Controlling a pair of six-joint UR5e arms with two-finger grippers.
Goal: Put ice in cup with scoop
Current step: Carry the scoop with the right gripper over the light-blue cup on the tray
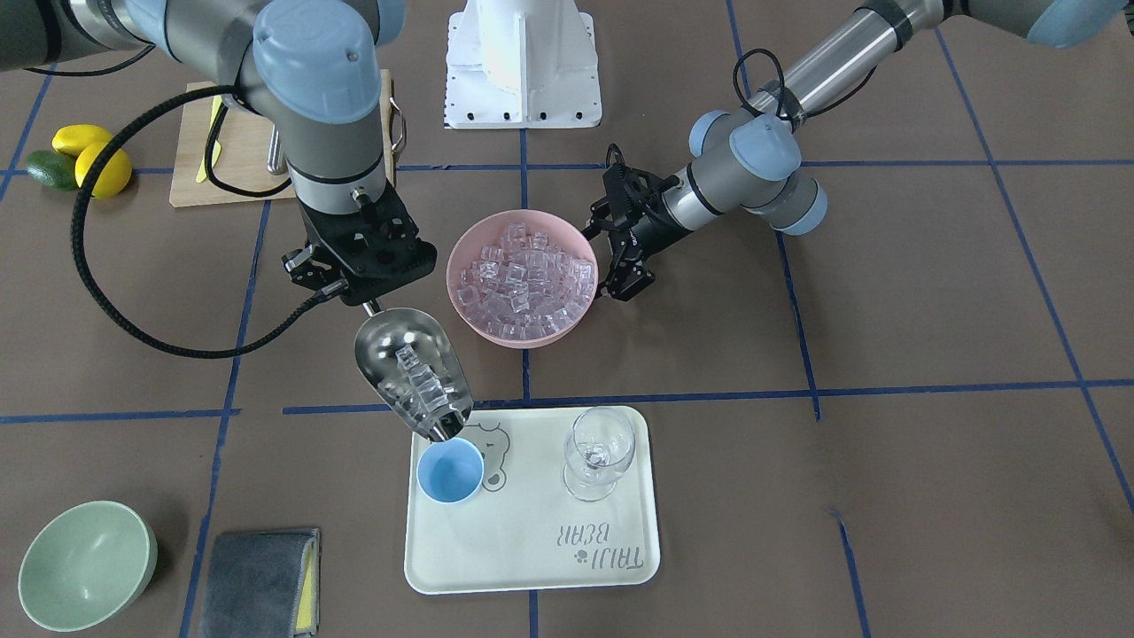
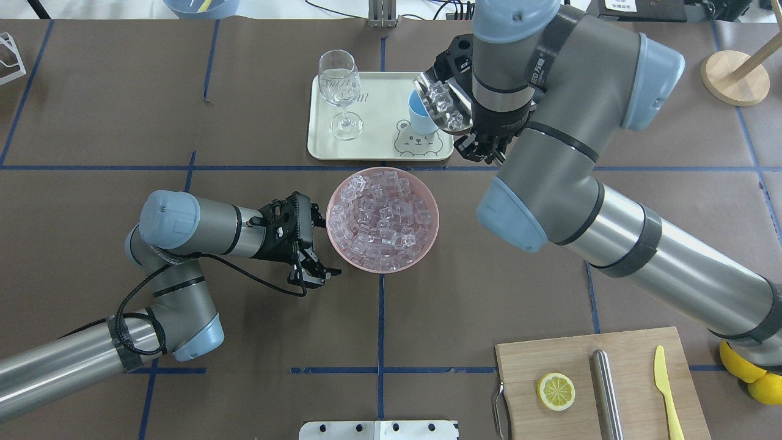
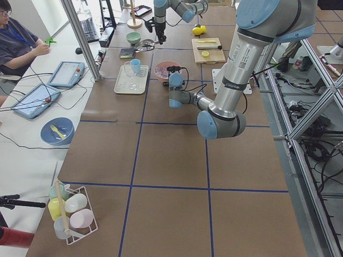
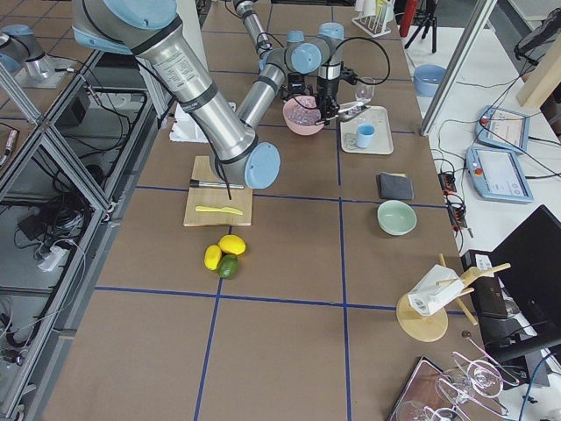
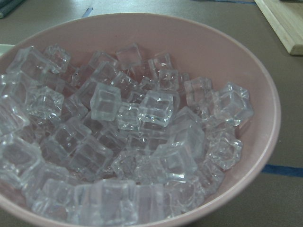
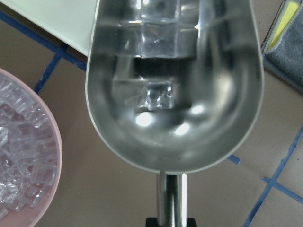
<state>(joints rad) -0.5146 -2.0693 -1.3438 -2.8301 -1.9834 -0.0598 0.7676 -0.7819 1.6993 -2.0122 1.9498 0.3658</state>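
Note:
My right gripper [image 1: 359,297] is shut on the thin handle of the steel scoop [image 1: 412,372]. The scoop is tilted down, its mouth just above the light-blue cup [image 1: 450,474] on the tray's corner. Several ice cubes [image 1: 423,385] lie in the trough, also seen in the right wrist view [image 6: 158,94]. From overhead the scoop [image 2: 443,104] partly covers the cup [image 2: 420,116]. A pink bowl [image 1: 523,341] holds many ice cubes [image 5: 118,132]. My left gripper [image 2: 324,241] is open, beside the bowl's rim [image 2: 366,266].
The cream tray [image 1: 532,549] also carries a clear wine glass [image 1: 600,452]. A pale green bowl [image 1: 84,563] and a grey cloth [image 1: 257,580] lie to the side of the tray. A cutting board [image 2: 550,360] with lemon slice, steel cylinder and knife sits near my right base.

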